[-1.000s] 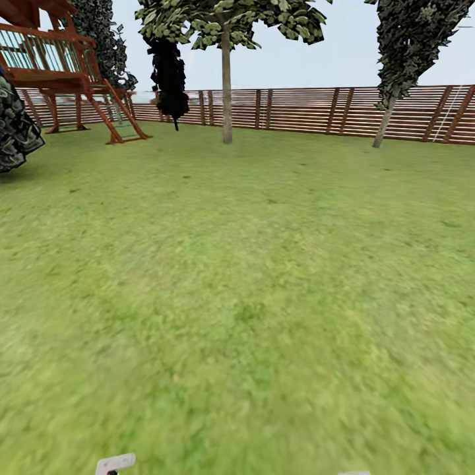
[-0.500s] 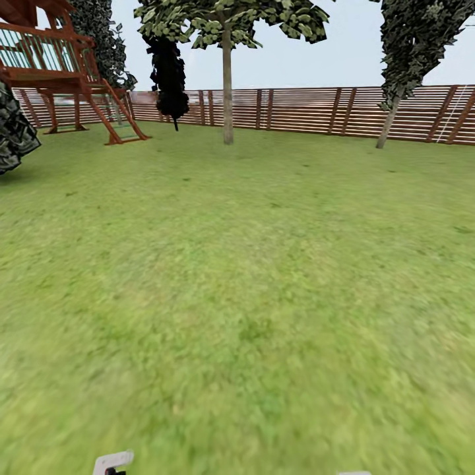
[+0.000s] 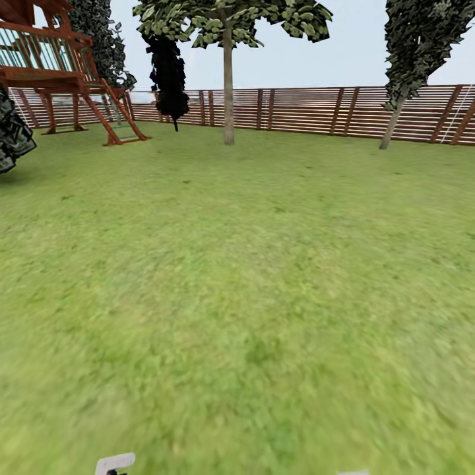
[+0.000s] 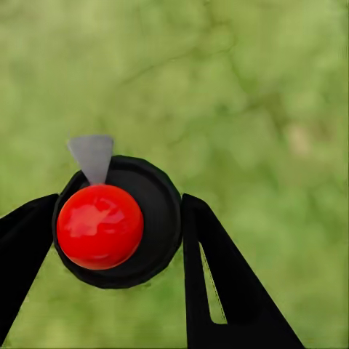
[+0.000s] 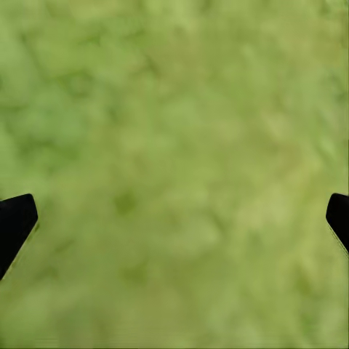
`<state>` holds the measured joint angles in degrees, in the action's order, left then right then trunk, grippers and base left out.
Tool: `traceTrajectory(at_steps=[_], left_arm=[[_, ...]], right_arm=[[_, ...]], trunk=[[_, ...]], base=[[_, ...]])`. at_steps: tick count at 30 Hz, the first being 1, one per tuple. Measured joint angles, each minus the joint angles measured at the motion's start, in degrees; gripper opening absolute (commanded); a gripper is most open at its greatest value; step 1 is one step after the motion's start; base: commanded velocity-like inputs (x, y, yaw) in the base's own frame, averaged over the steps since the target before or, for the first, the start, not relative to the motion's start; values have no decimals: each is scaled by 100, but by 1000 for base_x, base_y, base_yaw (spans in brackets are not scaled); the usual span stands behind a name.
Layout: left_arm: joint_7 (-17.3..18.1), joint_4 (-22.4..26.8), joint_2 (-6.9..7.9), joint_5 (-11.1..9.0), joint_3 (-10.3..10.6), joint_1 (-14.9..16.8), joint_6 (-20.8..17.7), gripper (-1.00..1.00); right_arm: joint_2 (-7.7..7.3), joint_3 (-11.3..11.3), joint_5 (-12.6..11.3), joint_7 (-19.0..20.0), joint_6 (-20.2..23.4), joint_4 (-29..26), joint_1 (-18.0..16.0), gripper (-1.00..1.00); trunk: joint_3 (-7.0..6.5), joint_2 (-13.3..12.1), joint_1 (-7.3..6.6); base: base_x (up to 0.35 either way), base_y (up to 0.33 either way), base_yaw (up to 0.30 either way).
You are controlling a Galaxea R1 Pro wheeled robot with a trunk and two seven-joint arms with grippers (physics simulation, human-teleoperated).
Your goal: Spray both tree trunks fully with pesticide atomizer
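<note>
A: Left gripper (image 4: 116, 240) is clamped on the pesticide atomizer (image 4: 120, 222), one black finger on each side of the body. Bottle is in the grasp over grass, off the floor. Right gripper (image 5: 174, 218) is spread wide, nothing between the tips, only lawn (image 5: 174, 145) under it.

B: Risks?

A: My read: the round body could twist or slip in a two-finger pinch while the base drives, and then the nozzle points off target. Also, left to right ahead: play structure (image 3: 59, 72), black columnar tree (image 3: 169, 72), straight-trunk tree (image 3: 228, 86) mid-lawn, leaning tree (image 3: 396, 119) by the fence (image 3: 316, 109). Spraying the wrong one wastes the pass. All are well away, so spraying from here likely falls short.

B: Atomizer look?

A: From above: near-black round body, glossy red ball top (image 4: 99, 226), small grey wedge nozzle (image 4: 92, 156) sticking out one side.
</note>
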<state>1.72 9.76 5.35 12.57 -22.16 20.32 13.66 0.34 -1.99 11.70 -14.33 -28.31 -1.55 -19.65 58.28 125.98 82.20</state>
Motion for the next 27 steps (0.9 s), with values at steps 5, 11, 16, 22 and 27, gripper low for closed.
traceTrajectory(at_steps=[5, 11, 16, 22, 27], left_arm=[[2, -3, -6, -5, 4, 2, 1, -100], [2, -3, -2, -5, -2, 2, 1, -100], [3, -3, -4, 2, 3, 2, 1, -100], [3, -3, -5, 3, 7, -1, 1, -100], [2, -3, -7, 3, 7, 1, 1, -100]], right_arm=[[0, 0, 0, -1, 0, 0, 0, 100], [0, 0, 0, -1, 0, 0, 0, 100], [0, 0, 0, -2, 0, 0, 0, 100], [0, 0, 0, -2, 0, 0, 0, 100], [0, -12, -5, -3, 0, -20, 0, 100]], trunk=[[0, 0, 0], [0, 0, 0], [0, 0, 0], [0, 0, 0], [0, 0, 0]], base=[[338, 90, 0], [338, 90, 0], [338, 90, 0], [338, 90, 0], [338, 90, 0]])
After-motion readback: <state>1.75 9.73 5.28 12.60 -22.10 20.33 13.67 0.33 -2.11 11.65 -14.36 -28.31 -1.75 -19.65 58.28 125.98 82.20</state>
